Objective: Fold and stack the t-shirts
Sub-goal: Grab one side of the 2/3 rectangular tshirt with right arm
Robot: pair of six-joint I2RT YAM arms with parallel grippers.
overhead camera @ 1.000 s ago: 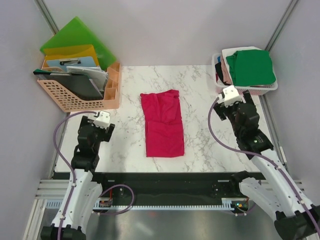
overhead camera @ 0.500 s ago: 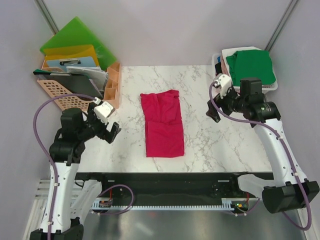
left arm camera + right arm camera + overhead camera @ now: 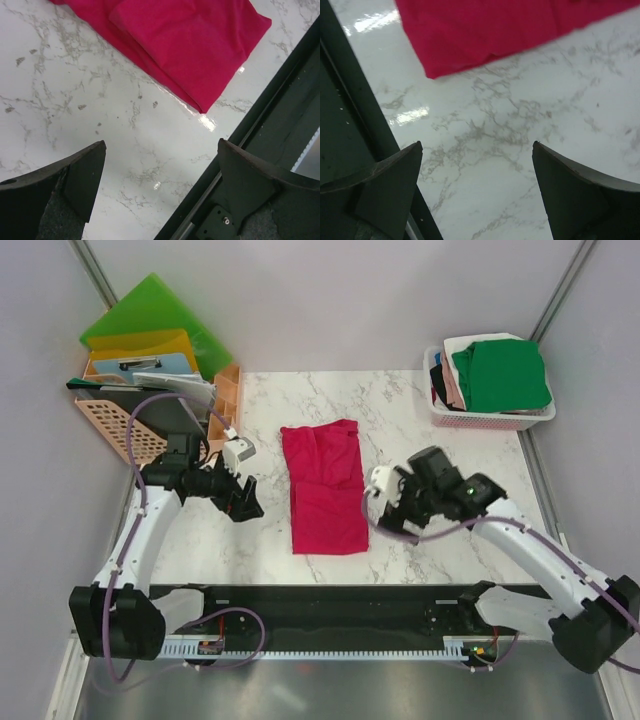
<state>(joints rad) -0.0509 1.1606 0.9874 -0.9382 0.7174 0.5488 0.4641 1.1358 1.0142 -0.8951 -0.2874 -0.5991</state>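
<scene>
Our left gripper [image 3: 246,506] and right gripper [image 3: 390,512] gape wide beside the near corners of the crimson t-shirt [image 3: 325,490], which lies midway between the side edges of the counter [image 3: 400,410]. We judge only the right one placed to pinch its near hem.

Bare marble table [image 3: 400,415] either side of crimson t-shirt [image 3: 325,490]

Left tool [image 3: 246,504] and right tool [image 3: 391,514] hover low, jaws spread wide.
</scene>
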